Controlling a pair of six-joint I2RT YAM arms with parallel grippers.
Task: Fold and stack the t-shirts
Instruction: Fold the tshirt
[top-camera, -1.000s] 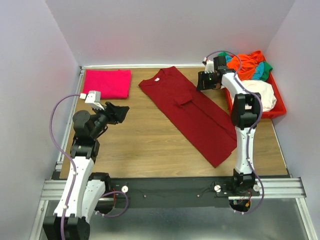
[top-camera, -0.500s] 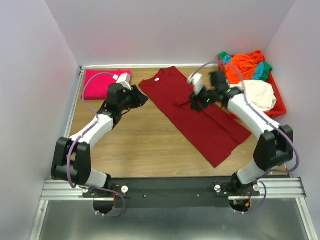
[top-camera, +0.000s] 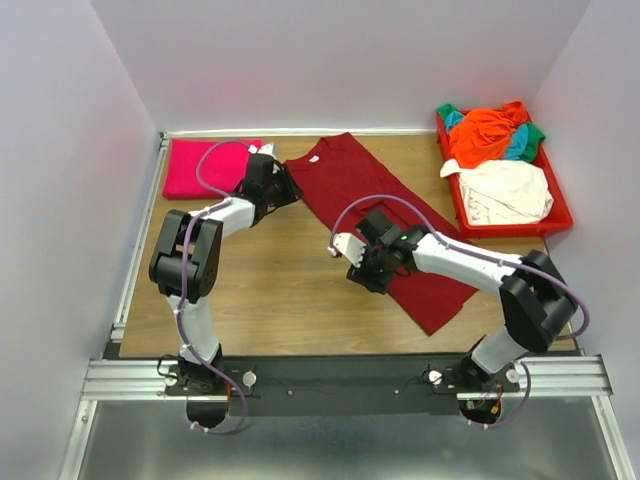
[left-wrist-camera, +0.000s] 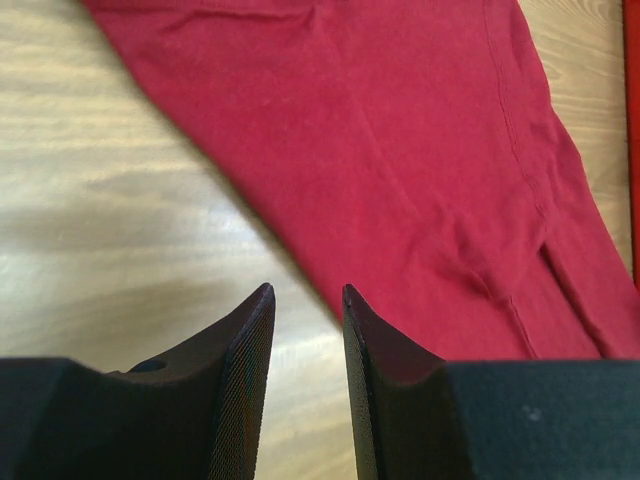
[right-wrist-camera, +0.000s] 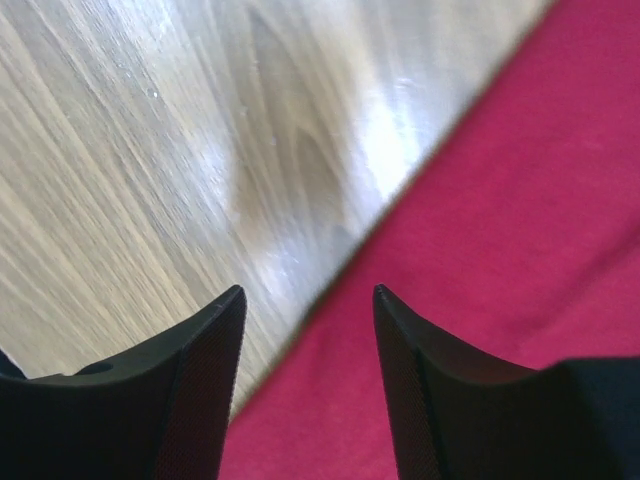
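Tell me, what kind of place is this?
Probably a robot lab's test booth: two robot arms bolted to a metal rail, plain walls around a wooden table, and a red tray of shirts to fold.

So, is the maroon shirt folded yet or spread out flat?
Partly folded: the maroon shirt lies as a long narrow strip, no sleeves sticking out, not a compact rectangle like the pink shirt.

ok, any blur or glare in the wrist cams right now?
Right wrist: soft overall, maroon shirt edge smeared, bright glare patch on the table. Left wrist: sharper, shirt seams readable, soft shadow on the table by the left tool. Top external: even light, no glare.
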